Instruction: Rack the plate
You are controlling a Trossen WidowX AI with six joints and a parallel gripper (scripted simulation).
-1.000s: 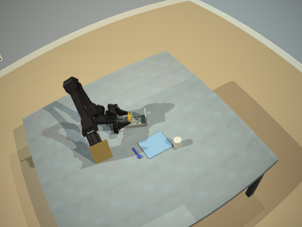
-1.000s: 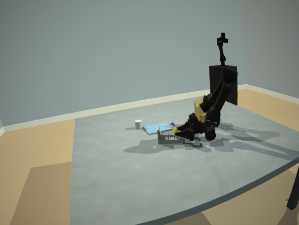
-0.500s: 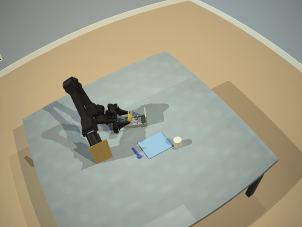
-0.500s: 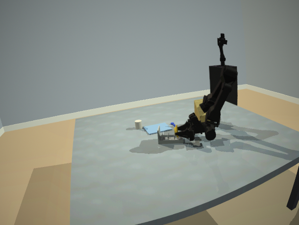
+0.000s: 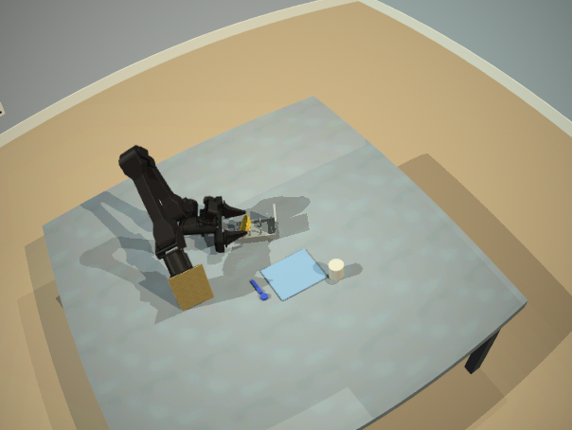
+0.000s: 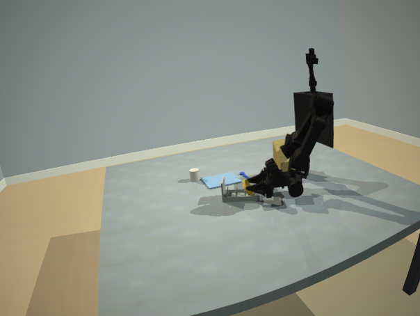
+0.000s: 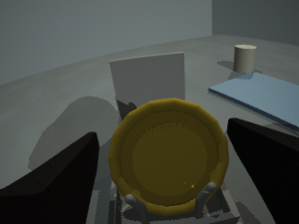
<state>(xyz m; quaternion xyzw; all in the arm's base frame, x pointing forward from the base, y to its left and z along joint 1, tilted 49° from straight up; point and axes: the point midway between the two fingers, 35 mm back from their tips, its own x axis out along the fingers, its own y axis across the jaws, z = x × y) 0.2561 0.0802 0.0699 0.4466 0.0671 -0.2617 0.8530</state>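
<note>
The yellow plate stands on edge, leaning a little, at the arm-side end of the grey dish rack. In the wrist view two grey prongs show in front of its lower edge. What is behind the plate's lower part is hidden, so its exact slot cannot be told. My gripper is open, with one finger on each side of the plate and a visible gap at both sides in the wrist view.
The rack's tall end panel rises beyond the plate. A light blue mat lies beside the rack. A cream cylinder stands at its far edge, and a blue spoon lies at its near side.
</note>
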